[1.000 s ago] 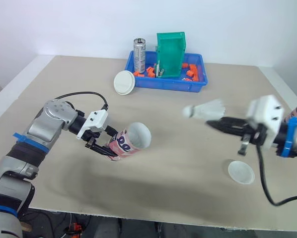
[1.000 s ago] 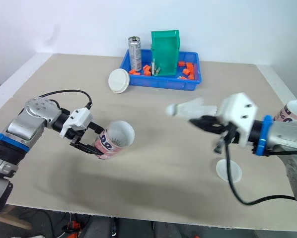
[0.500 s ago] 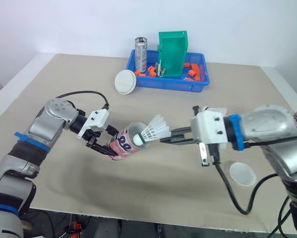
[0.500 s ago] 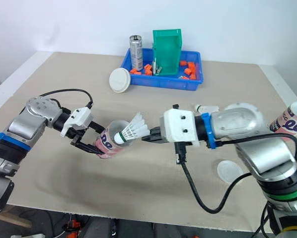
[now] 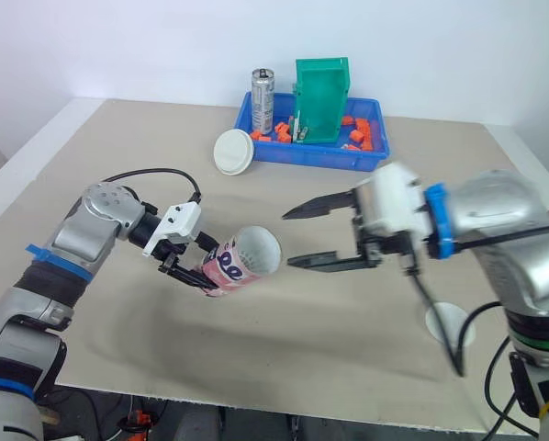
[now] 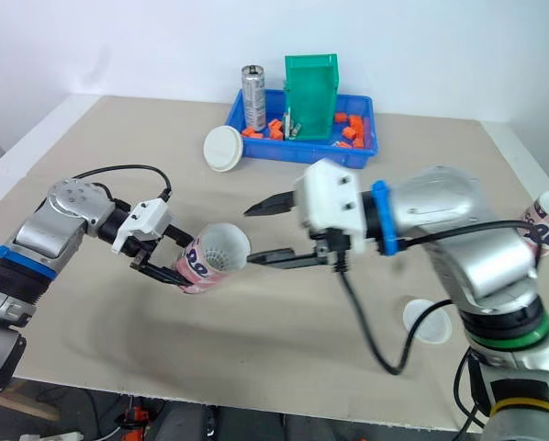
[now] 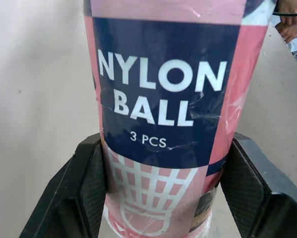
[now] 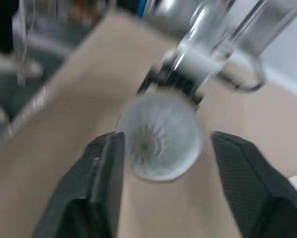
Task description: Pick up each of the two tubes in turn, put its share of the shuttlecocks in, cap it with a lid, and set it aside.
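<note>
Since half-second ago: white nylon shuttlecock [image 6: 221, 249] gone from right gripper [image 5: 288, 240] into pink-and-navy cardboard tube [image 5: 242, 265]; jaws now spread wide, empty, backed off. Left gripper [image 5: 194, 268] clamps tube low, aloft near worktop's front-left. Light, thin-walled, crushable: squeeze gently mid-body.

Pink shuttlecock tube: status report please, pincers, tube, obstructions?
Left pincer shut on pink-and-navy cardboard tube. Right pincer open, empty, facing tube mouth. White shuttlecock sits inside tube. No obstruction between.
</note>
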Action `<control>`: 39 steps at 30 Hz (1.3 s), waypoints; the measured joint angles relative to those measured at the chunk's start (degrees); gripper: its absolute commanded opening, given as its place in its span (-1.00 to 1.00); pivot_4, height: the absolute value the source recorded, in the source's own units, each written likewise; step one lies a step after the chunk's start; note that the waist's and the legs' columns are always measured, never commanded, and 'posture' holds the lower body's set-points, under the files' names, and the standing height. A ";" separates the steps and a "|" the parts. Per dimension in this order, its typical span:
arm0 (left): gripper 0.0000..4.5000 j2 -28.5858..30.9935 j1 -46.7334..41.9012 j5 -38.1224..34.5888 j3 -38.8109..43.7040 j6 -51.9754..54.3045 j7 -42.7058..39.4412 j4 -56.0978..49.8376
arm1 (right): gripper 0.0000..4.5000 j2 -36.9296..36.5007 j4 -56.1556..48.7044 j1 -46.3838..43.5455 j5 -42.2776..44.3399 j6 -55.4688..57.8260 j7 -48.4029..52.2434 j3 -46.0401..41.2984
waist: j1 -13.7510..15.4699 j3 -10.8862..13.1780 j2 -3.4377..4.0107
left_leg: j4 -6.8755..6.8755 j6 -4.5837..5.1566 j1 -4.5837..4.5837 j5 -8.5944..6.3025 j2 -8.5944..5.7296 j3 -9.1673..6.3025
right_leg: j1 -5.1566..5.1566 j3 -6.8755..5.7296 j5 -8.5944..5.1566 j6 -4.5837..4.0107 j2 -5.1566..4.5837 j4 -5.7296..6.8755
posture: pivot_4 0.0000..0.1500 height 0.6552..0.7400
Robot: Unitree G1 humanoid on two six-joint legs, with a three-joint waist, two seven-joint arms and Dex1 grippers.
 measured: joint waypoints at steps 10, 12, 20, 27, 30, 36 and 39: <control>0.37 0.20 0.17 -0.03 0.03 0.03 -0.01 -0.39 | 0.33 -0.05 15.21 19.75 -10.90 -3.33 -14.33 -9.91 | -0.28 -0.01 -0.02 | 0.10 0.02 0.03 0.01 0.01 0.10 | -0.04 0.06 0.11 0.09 0.02 0.02 | 1.00 0.91; 0.37 0.18 0.17 -0.02 0.03 0.03 -0.01 -0.43 | 0.33 2.00 20.88 19.79 -14.38 -5.18 -19.27 -9.92 | -0.42 -0.01 -0.01 | 0.10 0.04 0.05 0.03 0.02 0.15 | -0.07 0.09 0.16 0.07 0.03 0.02 | 1.00 0.91; 0.37 0.21 1.12 -0.02 0.70 0.03 -0.01 -0.49 | 0.33 5.65 32.61 18.29 -20.67 -9.48 -26.68 -9.64 | -0.34 -0.01 -0.01 | 0.03 0.04 0.04 0.03 -0.01 0.16 | -0.06 0.14 0.09 0.11 0.04 0.01 | 1.00 0.91; 0.37 0.25 1.61 0.01 1.22 0.20 -0.01 -1.08 | 0.33 8.60 43.74 13.65 -23.71 -13.39 -27.62 -7.74 | -0.34 0.00 0.01 | 0.04 0.04 0.05 0.03 -0.01 0.16 | -0.05 0.15 0.12 0.13 0.05 0.01 | 1.00 0.91; 0.37 0.25 1.69 0.08 1.31 0.39 -0.02 -1.20 | 0.33 9.74 50.67 9.92 -25.04 -16.23 -27.32 -6.89 | -0.36 0.01 0.01 | 0.05 0.05 0.05 0.03 -0.01 0.16 | -0.05 0.15 0.13 0.13 0.05 0.01 | 1.00 0.91; 0.37 0.32 1.91 0.11 1.78 0.59 -0.01 -1.60 | 0.23 10.83 62.02 3.88 -27.34 -21.01 -27.24 -5.81 | -0.38 0.01 0.01 | 0.01 0.04 0.05 0.03 -0.02 0.16 | -0.05 0.16 0.12 0.10 0.05 0.01 | 1.00 0.91; 0.37 0.35 2.10 0.11 1.83 0.66 -0.01 -1.84 | -0.35 11.51 67.23 1.78 -28.29 -23.53 -27.84 -5.72 | -0.41 0.01 0.01 | -0.03 0.04 0.05 0.03 -0.03 0.14 | -0.06 0.17 0.16 -0.01 0.05 0.01 | 1.00 0.91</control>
